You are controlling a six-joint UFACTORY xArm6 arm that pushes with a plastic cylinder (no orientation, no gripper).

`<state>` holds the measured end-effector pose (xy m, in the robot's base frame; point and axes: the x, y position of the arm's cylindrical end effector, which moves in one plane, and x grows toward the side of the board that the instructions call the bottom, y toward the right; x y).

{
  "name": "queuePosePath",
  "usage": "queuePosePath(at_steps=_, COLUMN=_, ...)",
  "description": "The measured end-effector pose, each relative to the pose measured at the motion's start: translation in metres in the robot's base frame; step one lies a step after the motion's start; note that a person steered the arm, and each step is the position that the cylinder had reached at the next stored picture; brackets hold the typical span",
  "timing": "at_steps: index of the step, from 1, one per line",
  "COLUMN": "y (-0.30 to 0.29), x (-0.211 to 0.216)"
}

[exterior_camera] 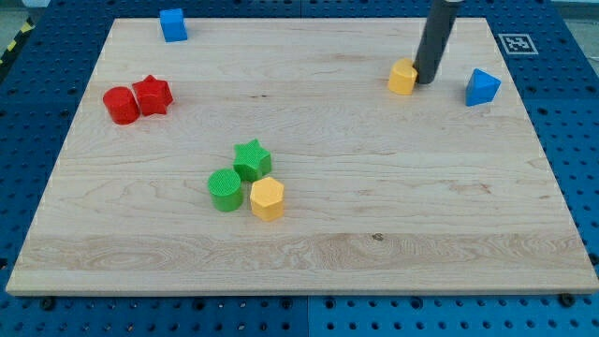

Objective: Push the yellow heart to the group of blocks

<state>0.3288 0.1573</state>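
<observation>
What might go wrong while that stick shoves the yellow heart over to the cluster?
1. My tip sits on the right side of the yellow heart, near its top edge; an off-centre push could spin it away.
2. The group, green star, green cylinder and yellow hexagon, lies far off toward the bottom left, so the heart may drift off course.
3. Arriving too hard could scatter the group.

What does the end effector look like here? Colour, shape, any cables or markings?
A straight rod, dark grey to black, round in section and plain. It enters from the view's top edge, so the arm above is out of frame. No cables, labels or markings show. My tip is blunt, at the right side of the yellow heart.
</observation>
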Motion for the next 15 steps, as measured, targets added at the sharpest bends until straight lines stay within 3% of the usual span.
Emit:
queuePosePath(at_steps=5, y=-0.124, x=-0.011)
queuePosePath(at_steps=7, y=-0.128, x=0.022)
queuePosePath(at_steps=11, y=-0.102, x=0.140)
queuePosePath(at_steps=15, y=-0.127, x=0.140)
